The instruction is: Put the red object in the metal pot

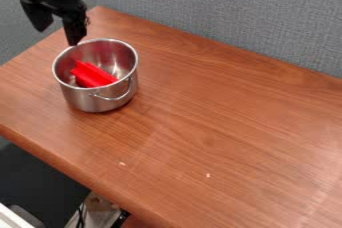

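Diagonally in metal pot [96,75]: red object [92,74].

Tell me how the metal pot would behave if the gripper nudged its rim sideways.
The metal pot would probably slide rather than tip: it looks squat, with straight sides and a flat base on the smooth wooden table. It seems light, so it should shift easily. The red object lying inside might rattle.

red object [91,74] tilted inside upright shiny metal pot [100,94] on table's left
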Controlling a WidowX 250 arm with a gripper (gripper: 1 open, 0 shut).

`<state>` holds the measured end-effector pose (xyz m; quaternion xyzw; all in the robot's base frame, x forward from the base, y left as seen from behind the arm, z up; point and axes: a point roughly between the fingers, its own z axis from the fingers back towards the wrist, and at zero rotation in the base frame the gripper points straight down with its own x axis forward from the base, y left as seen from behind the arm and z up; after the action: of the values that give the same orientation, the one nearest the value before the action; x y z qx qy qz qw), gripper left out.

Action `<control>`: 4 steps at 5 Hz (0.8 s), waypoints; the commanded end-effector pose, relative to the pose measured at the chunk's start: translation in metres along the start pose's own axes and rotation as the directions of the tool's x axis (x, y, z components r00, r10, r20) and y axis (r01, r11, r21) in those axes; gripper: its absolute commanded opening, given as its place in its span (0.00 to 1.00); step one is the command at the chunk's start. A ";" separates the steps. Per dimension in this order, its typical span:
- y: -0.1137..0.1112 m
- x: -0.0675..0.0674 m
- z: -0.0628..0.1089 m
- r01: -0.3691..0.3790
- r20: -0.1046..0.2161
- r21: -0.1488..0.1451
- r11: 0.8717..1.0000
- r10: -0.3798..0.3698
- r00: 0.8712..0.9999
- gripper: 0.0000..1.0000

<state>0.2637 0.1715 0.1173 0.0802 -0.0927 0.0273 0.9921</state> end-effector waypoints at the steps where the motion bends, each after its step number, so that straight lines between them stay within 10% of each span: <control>1: 0.006 -0.013 0.026 0.042 0.055 0.027 0.999 -0.043 0.998 1.00; 4: -0.003 -0.020 0.048 0.154 0.075 0.035 0.987 -0.157 0.985 1.00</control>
<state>0.2357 0.1605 0.1483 0.0881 -0.1079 -0.0463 0.9892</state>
